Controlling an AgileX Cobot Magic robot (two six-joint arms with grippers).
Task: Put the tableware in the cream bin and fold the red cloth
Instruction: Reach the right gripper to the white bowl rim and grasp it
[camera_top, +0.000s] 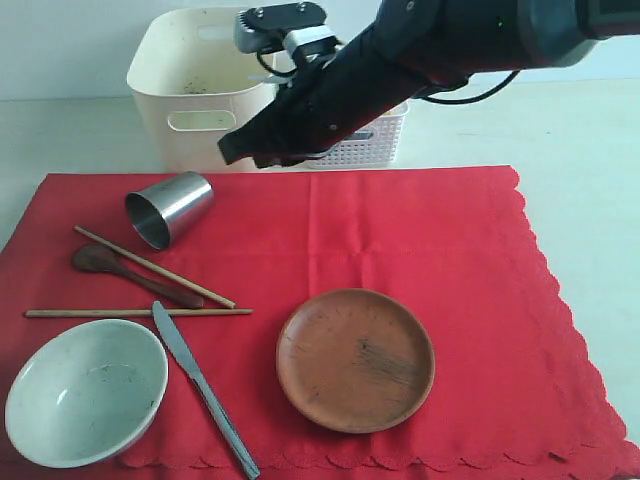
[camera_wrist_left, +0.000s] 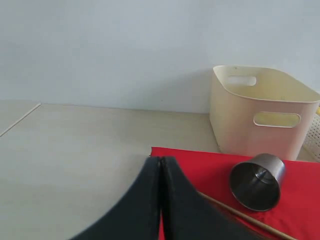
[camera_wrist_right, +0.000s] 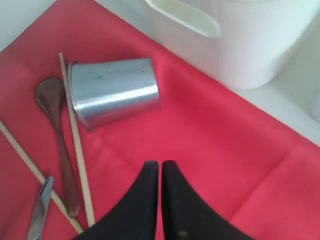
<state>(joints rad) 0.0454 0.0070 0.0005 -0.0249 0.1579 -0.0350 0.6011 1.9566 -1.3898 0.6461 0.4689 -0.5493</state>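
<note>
The red cloth (camera_top: 420, 240) covers the table. On its left part the steel cup (camera_top: 168, 208) lies on its side, with two chopsticks (camera_top: 150, 266), the dark spoon (camera_top: 125, 272), the grey knife (camera_top: 205, 388) and the whitish bowl (camera_top: 85, 392); the brown plate (camera_top: 355, 358) lies near the cloth's middle. The cream bin (camera_top: 200, 90) stands behind the cloth. My right gripper (camera_top: 234, 150) hovers shut and empty above the cloth's far edge, in front of the bin and right of the cup (camera_wrist_right: 112, 90). My left gripper (camera_wrist_left: 161, 161) is shut and empty near the cloth's corner (camera_wrist_left: 200, 162), with the cup (camera_wrist_left: 257, 181) and bin (camera_wrist_left: 260, 112) beyond it.
A white lattice basket (camera_top: 368, 140) stands right of the cream bin, partly behind my right arm (camera_top: 440, 40). Bare pale table (camera_top: 590, 150) lies right of and behind the cloth. In the left wrist view the pale tabletop (camera_wrist_left: 75, 155) stretches beside the cloth.
</note>
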